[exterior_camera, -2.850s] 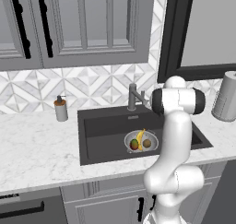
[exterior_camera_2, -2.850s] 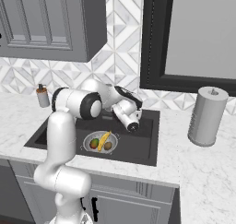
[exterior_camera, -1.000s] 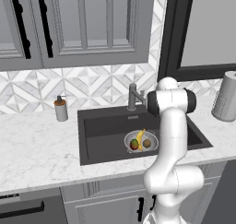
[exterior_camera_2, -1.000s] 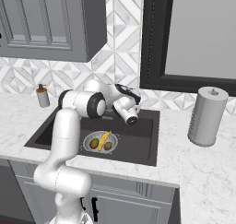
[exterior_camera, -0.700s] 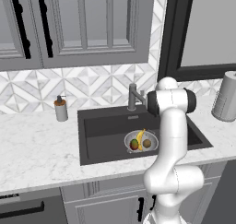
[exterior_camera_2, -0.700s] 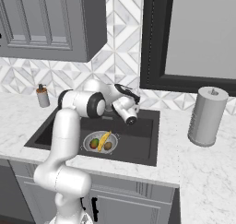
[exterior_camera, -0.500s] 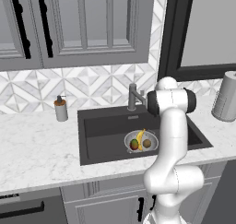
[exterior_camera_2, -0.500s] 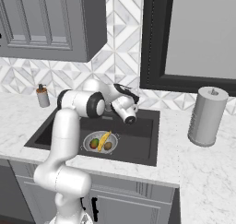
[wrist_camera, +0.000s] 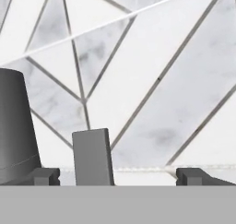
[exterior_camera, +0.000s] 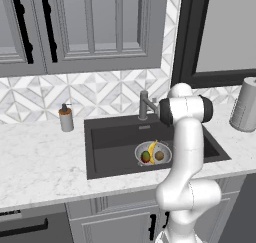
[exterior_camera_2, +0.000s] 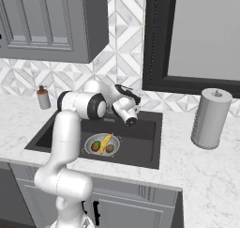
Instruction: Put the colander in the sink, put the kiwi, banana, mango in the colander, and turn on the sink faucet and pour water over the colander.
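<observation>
Three fruits already lie in the colander (exterior_camera: 153, 153): the banana (exterior_camera: 152, 150) in the middle, between the mango (exterior_camera: 145, 157) on the left and the kiwi (exterior_camera: 159, 155) on the right. The colander itself rests on the floor of the sink (exterior_camera: 107, 144), toward the right half of the basin, so what remains of the task is the water.

Compared with about three seconds ago, the arm has only lifted its hand slightly, staying beside the sink faucet (exterior_camera: 144, 105), which stands at the back rim of the sink. Over the last second it has barely shifted. The gripper (exterior_camera_2: 131, 119) now hangs just right of the faucet as the right base view shows it, above the back of the basin, with its jaws spread wide and nothing between them. In the hand view the two fingertips (wrist_camera: 45, 176) stand far apart, and a flat grey upright piece, probably the faucet's lever (wrist_camera: 92, 156), rises just beyond the left one, with the tiled backsplash (wrist_camera: 152, 80) behind.

That reads as lining up on the lever; no water runs from the spout yet. The lever is not clearly between the jaws, so a push rather than a pinch may be what is needed.
</observation>
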